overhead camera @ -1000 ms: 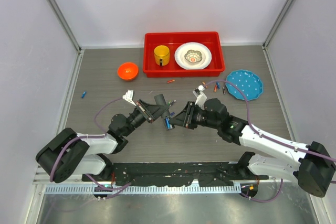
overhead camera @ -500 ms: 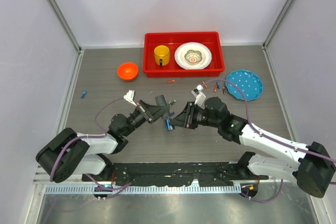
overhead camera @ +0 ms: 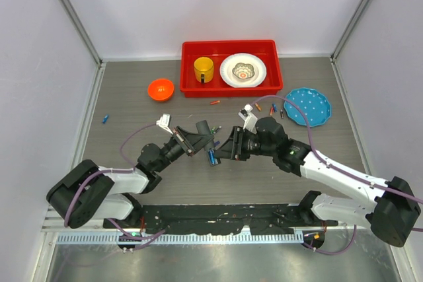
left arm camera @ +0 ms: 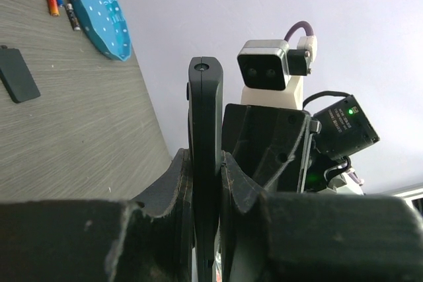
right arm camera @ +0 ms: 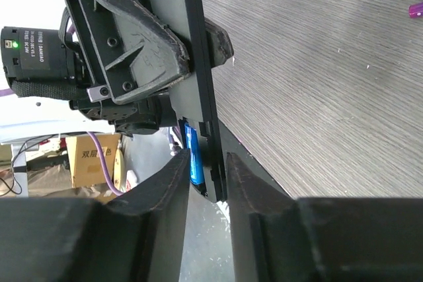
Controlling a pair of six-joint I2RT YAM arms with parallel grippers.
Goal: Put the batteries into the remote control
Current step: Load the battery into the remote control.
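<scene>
Stray battery (overhead camera: 105, 119): a single blue one is seen far left on the table (overhead camera: 132, 107), well apart from both arms.
Left gripper (left arm camera: 205, 166): its fingers are closed on the remote control (left arm camera: 205, 97), which is clamped edge-on.
Remote control: it is held off the table between the two arms, near the middle of the top view.
Blue battery (right arm camera: 192, 153): it is seen against the remote's face near its lower end.
Right gripper (right arm camera: 206, 163): the fingers are set narrow, with the blue battery and the remote's lower edge in the gap; the battery is judged not to be gripped.
Spare batteries (overhead camera: 272, 107): several are scattered on the table beside the blue plate (overhead camera: 307, 105).
Step in hand: the battery is judged to be at the point of being seated in its bay.
Doing it well: the remote should be kept rigid by the left fingers. The battery should be lined up lengthwise with the bay and pressed in lightly, lest the remote pivot in its clamp. Release should wait until it is fully seated.
Right wrist view only: the battery's contact with the remote is shown.
Left wrist view only: a flat black piece (left arm camera: 18, 74), possibly the cover, is shown on the table; the battery is hidden behind the remote.
</scene>
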